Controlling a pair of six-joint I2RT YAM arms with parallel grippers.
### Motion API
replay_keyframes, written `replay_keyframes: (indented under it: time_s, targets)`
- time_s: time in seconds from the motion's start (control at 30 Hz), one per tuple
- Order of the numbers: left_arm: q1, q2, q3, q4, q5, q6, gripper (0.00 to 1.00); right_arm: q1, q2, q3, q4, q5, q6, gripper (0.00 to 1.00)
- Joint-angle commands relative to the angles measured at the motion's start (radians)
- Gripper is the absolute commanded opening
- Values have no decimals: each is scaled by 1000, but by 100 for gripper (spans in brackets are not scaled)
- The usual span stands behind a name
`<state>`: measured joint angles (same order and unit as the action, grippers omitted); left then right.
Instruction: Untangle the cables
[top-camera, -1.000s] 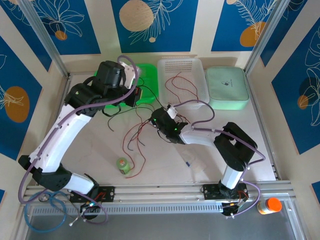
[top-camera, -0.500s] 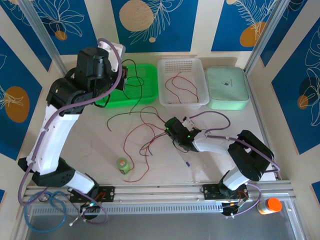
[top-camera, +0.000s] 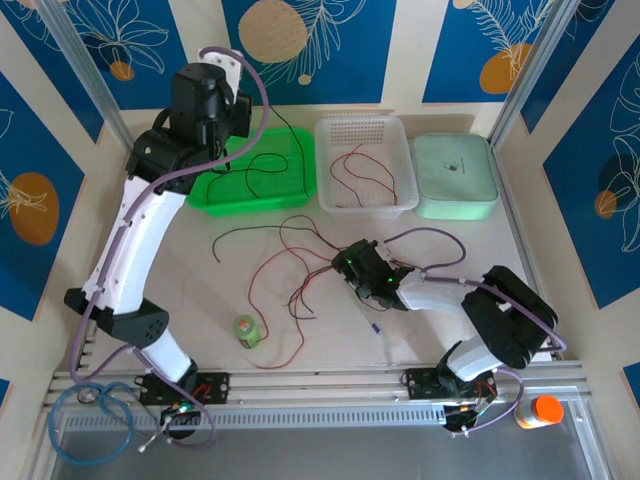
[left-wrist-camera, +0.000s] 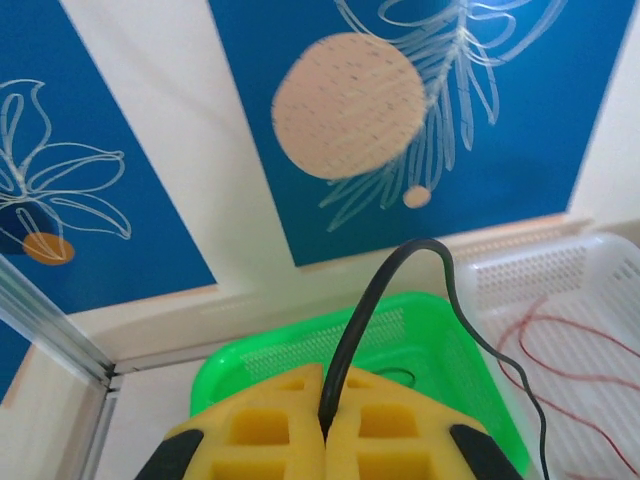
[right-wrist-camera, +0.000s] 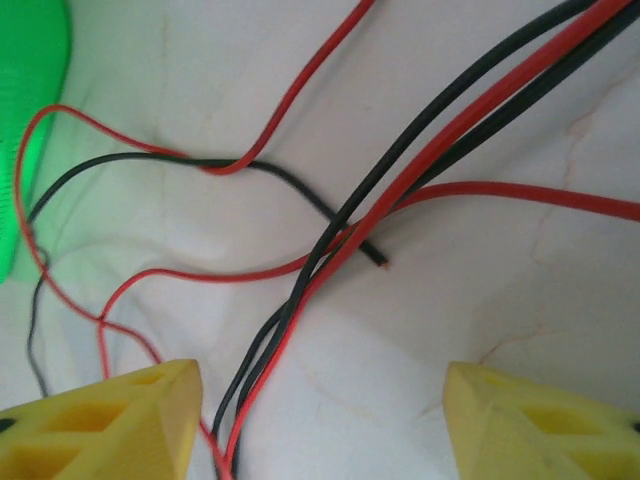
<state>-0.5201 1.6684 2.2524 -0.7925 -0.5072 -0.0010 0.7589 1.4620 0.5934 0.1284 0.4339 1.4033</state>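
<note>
**Black strand lifted over the tray, tangle waits below**

The left gripper has its ribbed yellow foam fingers pinched together on one black cable, a smooth thin strand that arches up and droops toward the green tray. From above, it drapes in loose loops inside that glossy mesh-walled tray. The remaining cables, red and black, sprawl in tangled curls on the pale, marbled table. A few red ones lie in the white perforated basket.

The right gripper sits low over the knot, its fingers spread wide with several strands crossing between them.

Since half a second ago, the left arm has swung higher and further back, and the black strand no longer trails out onto the table. The right gripper has come down and opened.
</note>
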Motion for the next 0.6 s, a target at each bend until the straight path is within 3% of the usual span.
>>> replay_keyframes:
  time_s: [0.0, 0.17, 0.33, 0.57]
  targets:
    - [59, 54, -7, 113, -26, 27, 2, -4, -77, -26, 11, -55, -57, 68]
    - [136, 124, -32, 154, 62, -17, 1, 2, -206, -63, -41, -33, -96, 76]
    - [190, 204, -85, 218, 150, -64, 0, -1, -360, -66, -131, 6, -166, 94]
    - [245, 361, -79, 224, 246, -148, 0, -24, -600, -67, -304, 54, -241, 96]
